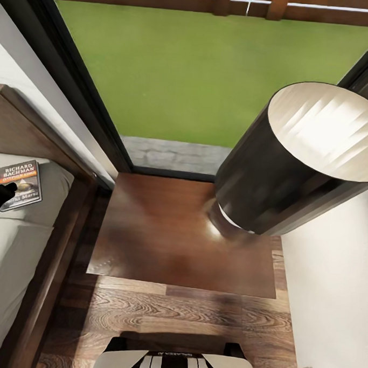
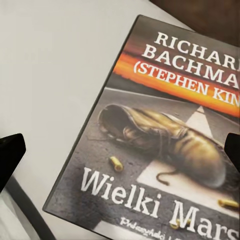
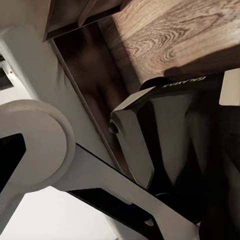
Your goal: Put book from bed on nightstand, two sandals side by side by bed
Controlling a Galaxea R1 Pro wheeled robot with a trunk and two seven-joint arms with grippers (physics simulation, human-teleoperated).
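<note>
Book (image 2: 165, 135) reads "Richard Bachman (Stephen King)", "Wielki Mars"; L hand (image 2: 122, 150) open.

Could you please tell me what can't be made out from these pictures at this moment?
- Book: title cut off by the left wrist view's edge; in the head view the left end effector covers its near corner.
- Left end effector: whether it touches the book is unclear.
- Nightstand: drawer fronts out of sight from above; lamp hides its far right corner.
- Right end effector: fingertips not clearly identifiable.
</note>
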